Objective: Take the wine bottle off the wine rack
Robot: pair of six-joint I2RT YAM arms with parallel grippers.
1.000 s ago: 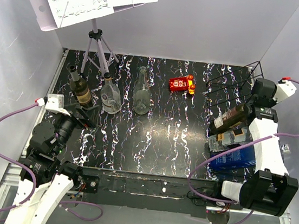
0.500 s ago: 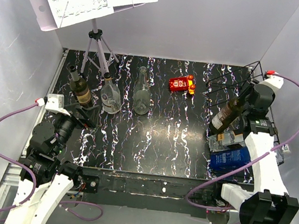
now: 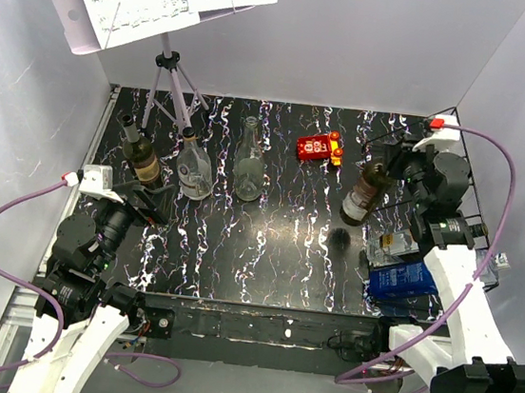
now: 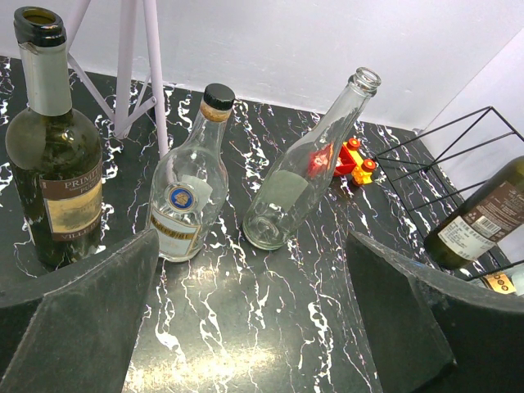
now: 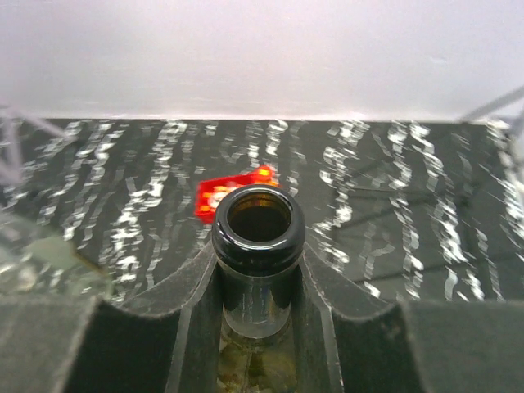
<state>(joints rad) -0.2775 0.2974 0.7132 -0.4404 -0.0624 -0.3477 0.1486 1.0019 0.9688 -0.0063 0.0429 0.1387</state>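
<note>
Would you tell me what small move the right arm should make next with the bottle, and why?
Probably lower the wine bottle onto the table: the right gripper clamps its neck, and it hangs tilted, clear of the wine rack.

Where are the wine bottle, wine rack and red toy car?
wine bottle (image 3: pixel 362 195): top external view, its body.
wine rack (image 4: pixel 434 132): left wrist view, upper wire.
red toy car (image 3: pixel 316 147): top external view, its roof.

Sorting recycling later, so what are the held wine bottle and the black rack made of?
Wine bottle: dark brownish glass, glossy; the rim shines and the neck looks translucent. Wine rack: thin black rods, probably coated metal wire.
</note>
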